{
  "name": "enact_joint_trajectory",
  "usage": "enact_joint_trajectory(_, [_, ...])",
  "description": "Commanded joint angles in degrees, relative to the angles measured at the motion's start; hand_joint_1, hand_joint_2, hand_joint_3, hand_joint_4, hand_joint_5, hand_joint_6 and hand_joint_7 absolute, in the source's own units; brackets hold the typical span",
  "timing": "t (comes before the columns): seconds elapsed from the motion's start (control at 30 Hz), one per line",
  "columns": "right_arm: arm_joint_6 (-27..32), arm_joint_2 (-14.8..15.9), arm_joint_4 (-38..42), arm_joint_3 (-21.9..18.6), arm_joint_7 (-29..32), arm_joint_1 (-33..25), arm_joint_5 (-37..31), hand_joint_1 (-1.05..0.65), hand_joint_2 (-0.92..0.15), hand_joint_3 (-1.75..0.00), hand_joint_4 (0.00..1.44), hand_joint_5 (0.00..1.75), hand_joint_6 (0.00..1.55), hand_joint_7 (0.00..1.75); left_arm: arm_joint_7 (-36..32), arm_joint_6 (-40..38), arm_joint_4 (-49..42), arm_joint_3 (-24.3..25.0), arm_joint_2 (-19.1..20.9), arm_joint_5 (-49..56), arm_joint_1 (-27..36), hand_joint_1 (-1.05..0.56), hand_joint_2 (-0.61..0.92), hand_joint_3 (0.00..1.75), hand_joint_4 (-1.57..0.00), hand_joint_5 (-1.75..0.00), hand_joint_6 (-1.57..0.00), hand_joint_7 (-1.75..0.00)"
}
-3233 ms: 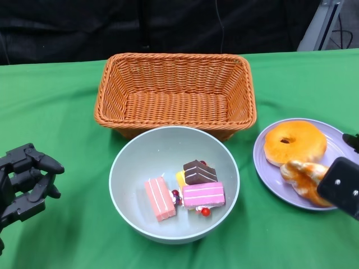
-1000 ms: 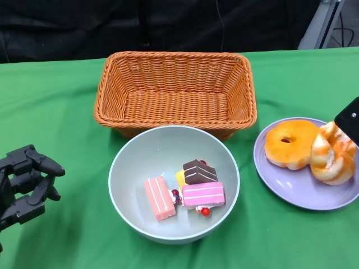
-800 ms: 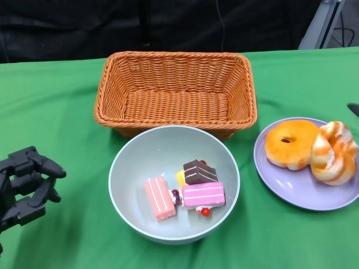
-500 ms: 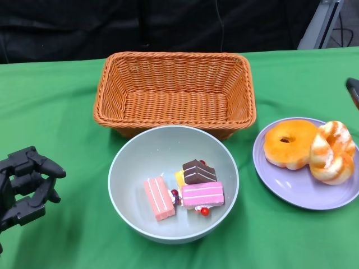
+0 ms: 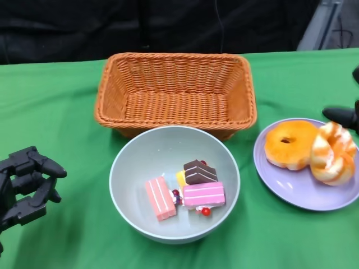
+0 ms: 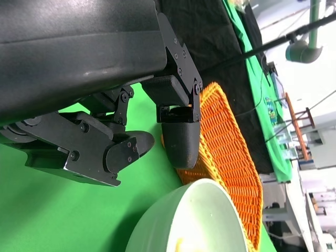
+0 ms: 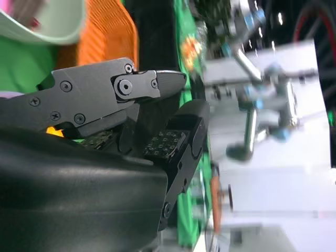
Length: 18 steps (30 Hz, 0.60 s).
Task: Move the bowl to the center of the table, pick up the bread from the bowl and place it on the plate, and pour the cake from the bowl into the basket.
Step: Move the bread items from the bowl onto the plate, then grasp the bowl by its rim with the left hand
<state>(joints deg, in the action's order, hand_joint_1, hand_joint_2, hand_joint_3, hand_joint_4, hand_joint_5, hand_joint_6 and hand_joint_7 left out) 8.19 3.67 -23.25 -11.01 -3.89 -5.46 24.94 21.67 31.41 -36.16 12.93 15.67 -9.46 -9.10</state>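
Head view coverage takes in the whole layout: a pale green bowl [image 5: 174, 184] at the table's middle, just in front of a rectangular woven orange basket [image 5: 175, 92], with a lavender plate [image 5: 291, 190] to the robot's right. The bowl is smooth and round and holds block-shaped cake pieces [image 5: 193, 188] in pink, chocolate and yellow. Two glossy orange breads lie on the plate, touching: a ring doughnut [image 5: 290, 143] and a twisted, white-streaked bread [image 5: 333, 153].

The left hand [image 5: 25, 188] sits apart from the bowl over the green cloth [image 5: 67, 106], fingers curled inward and holding nothing. The right hand [image 5: 343, 115] shows only as a dark fingertip at the picture's edge, above the twisted bread. The right wrist view adds its fingers [image 7: 176, 147], parted and holding nothing. The left wrist view shows the bowl rim and basket weave beyond the left hand's fingers [image 6: 178, 142].
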Motion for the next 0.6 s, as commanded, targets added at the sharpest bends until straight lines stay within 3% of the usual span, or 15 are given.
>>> enact_joint_trajectory(0.03, [-5.0, 0.1, 1.3, 2.8, -6.5, -7.2, -1.4, -0.18, -0.89, -0.35, 0.66, 1.12, 0.85, 0.51, 0.3, 0.5, -0.7, 0.3, 0.9, -0.4, -0.5, 0.03, 0.71, 0.83, -0.74, -1.51, -0.78, -1.20])
enact_joint_trajectory(0.1, [-8.2, -0.3, 2.5, 4.4, -8.5, -9.5, -3.6, -0.22, -0.87, -0.36, 0.68, 1.27, 0.81, 0.76, 0.3, 0.5, -0.7, 0.3, 0.9, -0.5, -0.6, 0.03, 0.71, 0.84, -0.74, -1.51, -0.78, -1.20])
enact_joint_trajectory(0.2, [-11.8, -0.7, 3.2, 6.3, -9.5, -11.6, -6.6, -0.20, -0.86, -0.40, 0.65, 1.41, 0.76, 0.95, 0.5, 0.5, -1.1, 0.4, 0.9, -0.7, -0.8, 0.04, 0.71, 0.84, -0.75, -1.52, -0.78, -1.20])
enact_joint_trajectory(0.4, [-22.7, -1.3, 9.3, 8.5, -9.3, -12.9, -15.3, -0.21, -0.85, -0.39, 0.63, 1.48, 0.71, 1.08, 0.2, 0.4, -1.1, 0.2, 0.9, -0.3, -0.8, 0.03, 0.70, 0.84, -0.74, -1.50, -0.78, -1.19])
enact_joint_trajectory(0.6, [-27.5, -1.3, 12.9, 9.3, -7.4, -12.7, -20.2, -0.20, -0.83, -0.46, 0.66, 1.46, 0.66, 1.19, 0.6, 0.8, -0.5, -0.1, 0.9, -0.2, -0.4, 0.03, 0.70, 0.84, -0.74, -1.49, -0.78, -1.18])
